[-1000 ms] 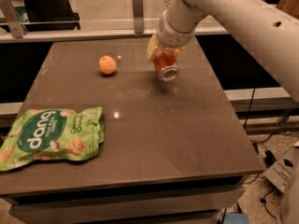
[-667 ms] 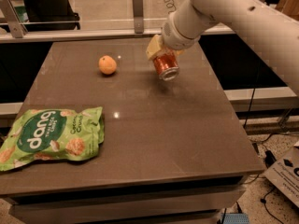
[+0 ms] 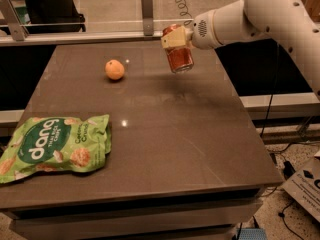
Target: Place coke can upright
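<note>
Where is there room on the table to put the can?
The gripper holds the coke can over the table near its far edge. Bare room: the whole right half, and the middle strip between the orange and the chips bag. The front left is crowded by the bag.

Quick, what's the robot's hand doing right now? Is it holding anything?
Gripper: closed on the coke can, holding it in the air over the far part of the table.

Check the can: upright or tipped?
Nearly upright, leaning slightly. The can hangs in the gripper, shut around its upper half, and appears clear of the table, so it is not standing yet.
</note>
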